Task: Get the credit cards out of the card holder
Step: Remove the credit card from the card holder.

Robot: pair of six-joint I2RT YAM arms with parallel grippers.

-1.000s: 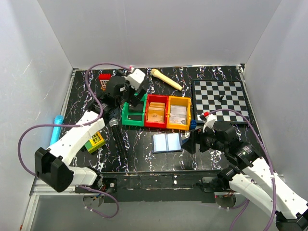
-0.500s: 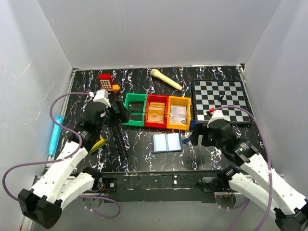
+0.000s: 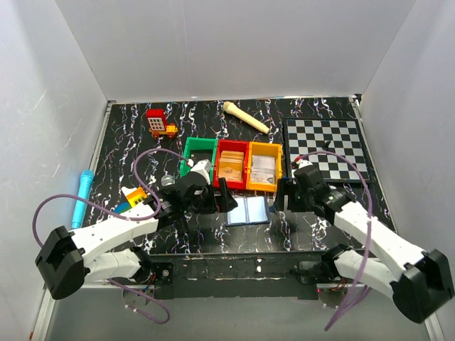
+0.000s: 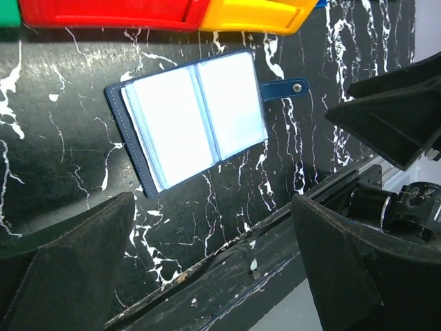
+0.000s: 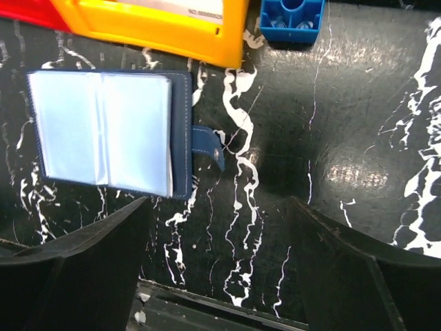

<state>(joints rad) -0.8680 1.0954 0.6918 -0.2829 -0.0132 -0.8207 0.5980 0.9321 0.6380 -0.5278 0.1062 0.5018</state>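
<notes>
The card holder (image 3: 247, 211) lies open and flat on the table (image 3: 206, 117), near the middle of the near edge and just in front of the red bin (image 4: 103, 12) and the yellow bin (image 4: 262, 14). Its pale pages face up and its snap strap points toward the right edge. The left gripper (image 4: 213, 207) hangs over it, fingers spread wide and holding nothing. The right gripper (image 5: 220, 203) hangs just to the card holder's right, likewise wide apart and empty. A small blue block (image 5: 292, 19) sits at the yellow bin's right end.
</notes>
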